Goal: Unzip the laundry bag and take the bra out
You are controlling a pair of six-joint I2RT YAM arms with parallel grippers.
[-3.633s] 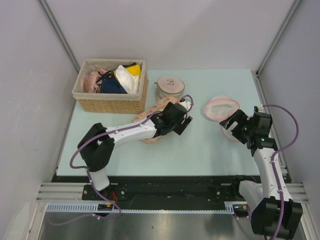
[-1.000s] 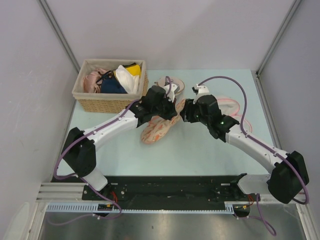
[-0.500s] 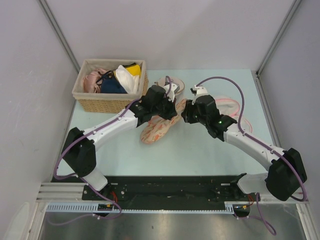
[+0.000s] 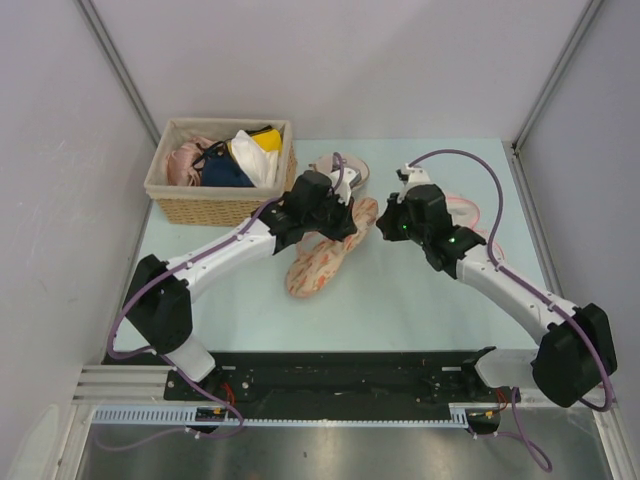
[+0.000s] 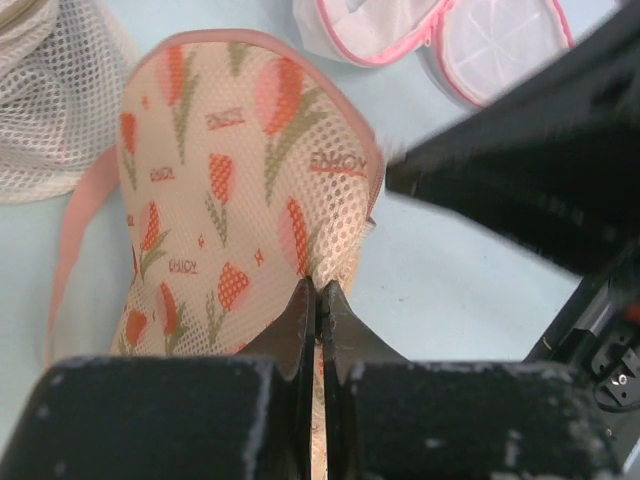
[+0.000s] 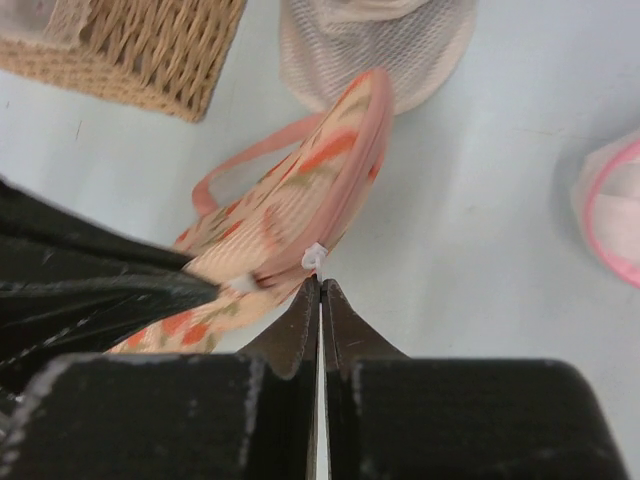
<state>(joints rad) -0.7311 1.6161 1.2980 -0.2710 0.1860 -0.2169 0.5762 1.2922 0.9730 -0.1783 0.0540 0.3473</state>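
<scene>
The laundry bag is a cream-peach mesh pouch with red tulip prints and a pink zipper edge, lying mid-table and lifted at its far end. My left gripper is shut on a fold of its fabric; the printed bag fills the left wrist view. My right gripper is shut, with the bag's small white zipper pull caught at its tips. The pink edge runs up from there. The bra is hidden.
A wicker basket of garments stands at the back left. A small cylindrical white mesh bag sits behind the left wrist. A round white mesh bag with a pink rim lies right of the right wrist.
My right gripper has closed on the zipper pull and drawn slightly to the right. The bag has shifted a little with it. The left gripper keeps its hold.
</scene>
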